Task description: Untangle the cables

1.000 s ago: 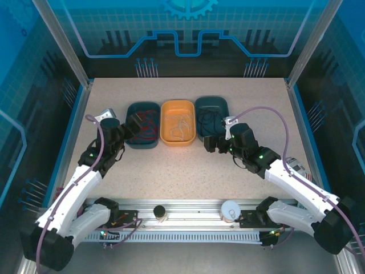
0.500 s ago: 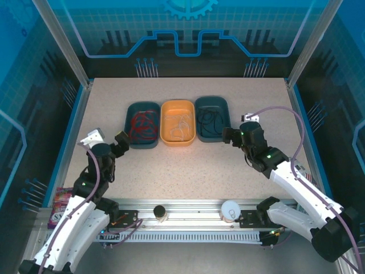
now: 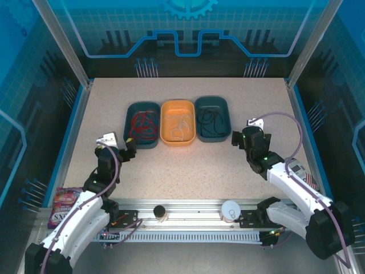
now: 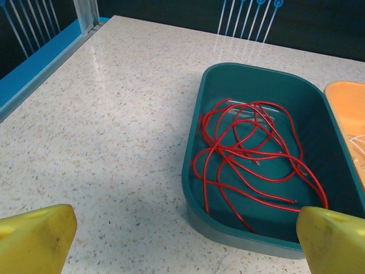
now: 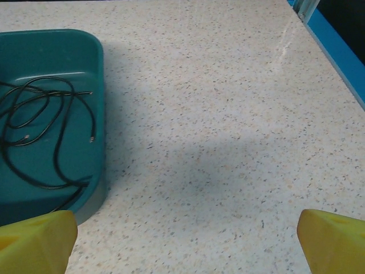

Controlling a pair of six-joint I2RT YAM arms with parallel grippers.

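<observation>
Cables (image 4: 245, 151): thin, short wires in three colours, sorted by colour into three trays set close side by side on the table (image 3: 188, 171). Judged light, limp and slightly springy. A lifted strand is likely to trail and snag its neighbours.
Left gripper (image 3: 114, 148): jaws spread wide and holding nothing. It hovers well above the table just in front of the left teal tray, near its front left corner.
Left teal tray (image 3: 141, 145): holds the red cables (image 3: 142, 123), several strands looped across one another in a loose heap, with free ends toward the near right side.
Red grasp point: judged best at a free end or at an outer loop clear of the crossings. Pinching the centre would probably lift the whole heap.
Orange tray (image 3: 178, 144): holds the whitish cables (image 3: 179, 124), a small loose curl too fine to count strands.
Right teal tray (image 3: 212, 138): holds the black cables (image 3: 210, 119), a few open loops flat on the tray floor, with ends lying near the right wall.
Black grasp point: judged best at an end by the right wall, where the strand lies alone.
Right gripper (image 3: 251, 137): jaws spread wide and holding nothing. It hovers over bare table beside the front right corner of the right teal tray.
Grip caution: the wire looks thin and smooth, so it may slip from a loose pinch. Close fully and draw slowly along the strand.
Task state: the colours look separated, but loops within each tray are crossed.
</observation>
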